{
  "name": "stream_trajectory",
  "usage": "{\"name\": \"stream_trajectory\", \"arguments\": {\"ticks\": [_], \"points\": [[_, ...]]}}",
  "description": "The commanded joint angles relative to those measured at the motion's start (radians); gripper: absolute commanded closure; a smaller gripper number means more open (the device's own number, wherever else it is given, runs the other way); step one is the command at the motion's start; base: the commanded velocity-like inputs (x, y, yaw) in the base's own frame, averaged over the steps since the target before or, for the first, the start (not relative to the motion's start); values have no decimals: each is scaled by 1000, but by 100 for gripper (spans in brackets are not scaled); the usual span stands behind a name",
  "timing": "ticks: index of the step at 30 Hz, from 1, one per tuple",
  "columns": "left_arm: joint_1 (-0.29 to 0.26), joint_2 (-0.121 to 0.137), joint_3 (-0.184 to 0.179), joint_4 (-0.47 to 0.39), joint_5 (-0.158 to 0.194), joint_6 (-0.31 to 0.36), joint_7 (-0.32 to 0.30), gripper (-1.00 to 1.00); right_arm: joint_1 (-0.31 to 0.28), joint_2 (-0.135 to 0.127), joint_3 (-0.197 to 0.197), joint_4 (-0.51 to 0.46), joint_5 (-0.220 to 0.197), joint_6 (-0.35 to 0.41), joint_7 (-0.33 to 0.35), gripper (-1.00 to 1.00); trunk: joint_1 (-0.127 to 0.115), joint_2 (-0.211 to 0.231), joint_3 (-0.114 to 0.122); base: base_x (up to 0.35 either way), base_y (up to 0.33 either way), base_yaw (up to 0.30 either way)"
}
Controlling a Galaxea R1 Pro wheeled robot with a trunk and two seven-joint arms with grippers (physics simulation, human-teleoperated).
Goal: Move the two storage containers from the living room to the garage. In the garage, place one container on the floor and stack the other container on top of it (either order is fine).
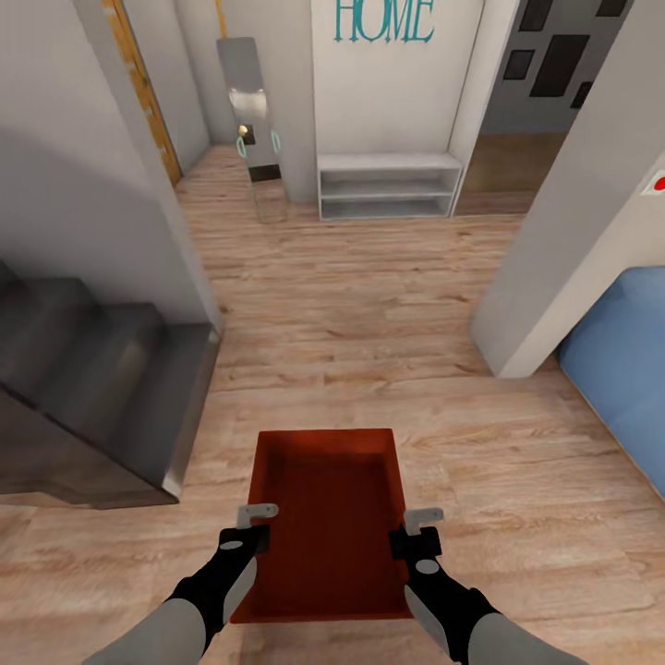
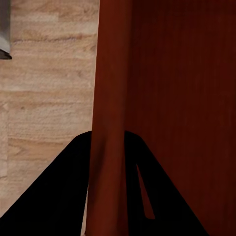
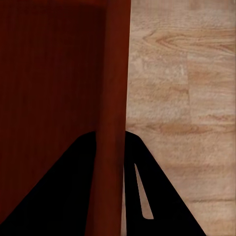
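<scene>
The red storage container (image 1: 323,517) is held by its long walls: left gripper (image 1: 251,526) and right gripper (image 1: 416,531) each clamped over a rim. It is judged light, stiff and slippery.

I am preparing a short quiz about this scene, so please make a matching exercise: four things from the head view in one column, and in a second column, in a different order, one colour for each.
Things:
1. storage container
2. "HOME" lettering
3. shelf unit
4. sofa

Colours:
A. white
B. light blue
C. red-orange
D. teal

Pairs: 1-C, 2-D, 3-A, 4-B
</scene>
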Motion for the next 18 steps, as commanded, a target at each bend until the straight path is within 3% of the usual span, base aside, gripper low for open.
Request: {"name": "stream_trajectory", "arguments": {"ticks": [1, 18], "points": [[0, 0, 4, -6, -26, 5, 18, 100, -1, -1, -14, 5, -31, -8, -9, 100, 1, -2, -1, 322, 0, 0], [0, 0, 5, -5, -24, 5, 18, 100, -1, -2, -14, 5, -31, -8, -9, 100, 1, -2, -1, 322, 0, 0]]}}
